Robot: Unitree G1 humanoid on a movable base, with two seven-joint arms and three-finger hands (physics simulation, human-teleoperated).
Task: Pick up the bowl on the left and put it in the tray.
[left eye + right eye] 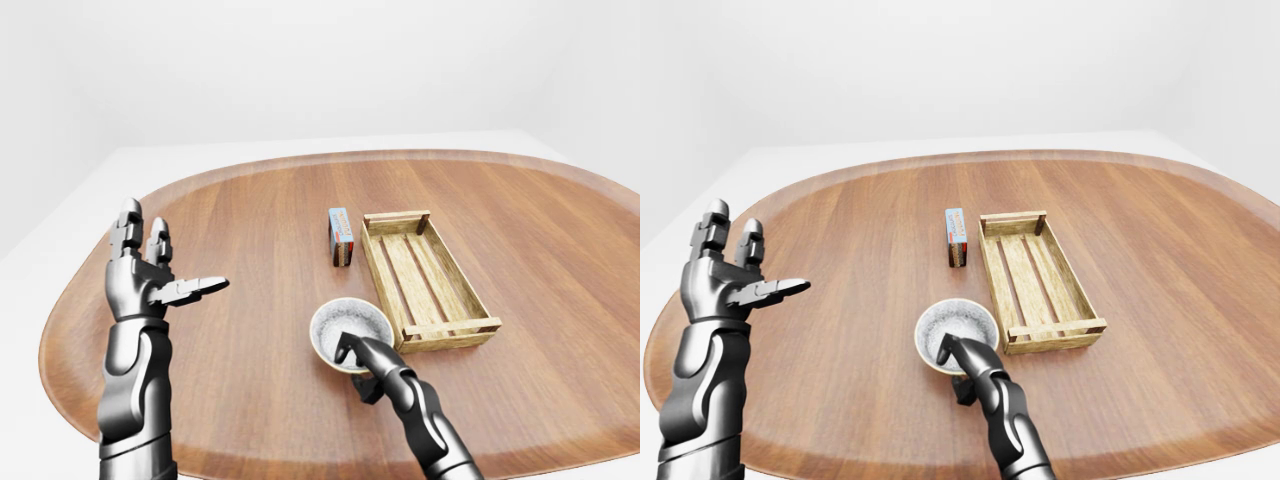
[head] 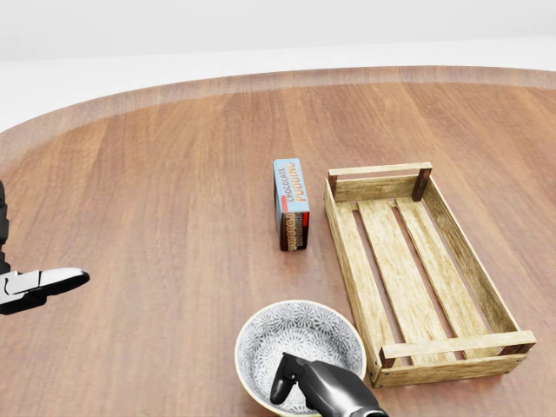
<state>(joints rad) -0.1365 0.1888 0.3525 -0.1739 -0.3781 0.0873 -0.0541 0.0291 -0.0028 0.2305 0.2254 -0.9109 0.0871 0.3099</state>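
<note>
Head view shows the bowl (image 2: 300,347) on the wooden table (image 2: 174,191), just beside the left wall of the tray (image 2: 349,261) at that wall's lower end, close to the tray's bottom-left corner without clearly touching it. The right hand (image 2: 323,389) comes up from the bottom edge, to the left of that same corner, and is closed on the bowl's lower rim: its fingers (image 2: 281,382) hook down inside the patterned hollow, and the left-eye view shows a dark digit under the outer wall. The rim nearest the hand appears slightly raised, so the bowl looks tilted rather than flat. The left hand (image 1: 150,282) is held up with its fingers spread and nothing in it, well to the left of the tray. A pudding box (image 2: 292,204) lies beside the tray's upper-left corner. The bowl looks like glazed ceramic: stiff, fairly heavy for a one-sided pinch, smooth and likely slippery, and apt to chip if dropped. A rim hold lets it swing, so a firm, deep pinch seems wise, with the bowl kept level and carried over the tray's left wall onto the bare slats.
</note>
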